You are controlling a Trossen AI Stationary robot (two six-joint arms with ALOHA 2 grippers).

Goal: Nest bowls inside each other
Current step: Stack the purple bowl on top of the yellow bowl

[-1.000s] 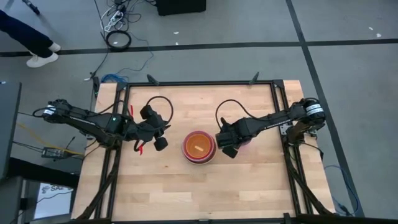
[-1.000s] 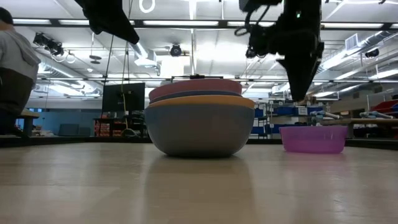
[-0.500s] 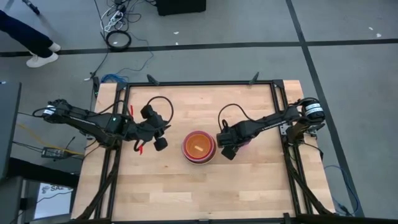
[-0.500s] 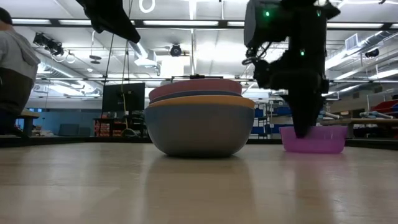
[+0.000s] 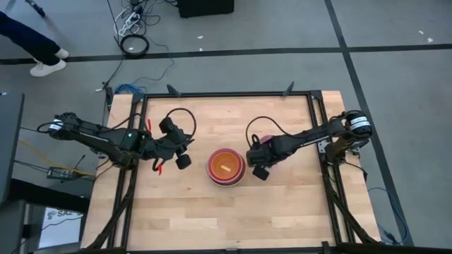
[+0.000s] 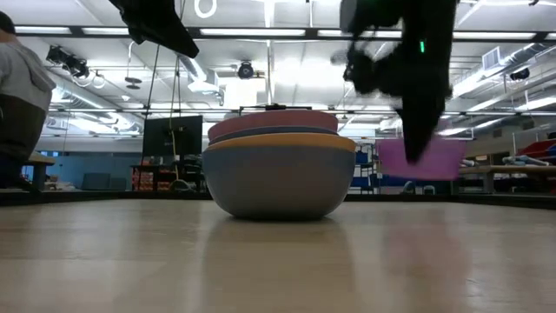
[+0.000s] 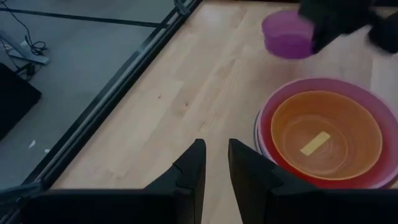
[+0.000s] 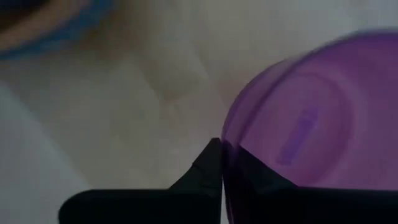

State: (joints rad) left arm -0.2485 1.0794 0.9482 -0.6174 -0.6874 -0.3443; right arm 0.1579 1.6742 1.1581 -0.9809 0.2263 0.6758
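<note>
A stack of nested bowls stands mid-table, an orange bowl innermost, within pink and red ones, and a blue-grey one at the bottom. To the stack's right, my right gripper is shut on the small purple bowl, which hangs above the table. My left gripper hovers left of the stack, slightly open, with nothing between its fingers. My right gripper pinches the purple bowl's rim, one finger outside the wall and one inside the bowl. The fingers come from above, pointing steeply down. The bowl is lifted clear of the table, open side up.
Bare wood lies on the near side of the stack and between the stack and the purple bowl. A black frame borders the table. A person stands beyond the table at the left.
My right gripper has come down onto the purple bowl, taken hold of its rim and raised it. The bowl stood on the table half a second ago; it now hangs clear, shifted a little toward the stack.
</note>
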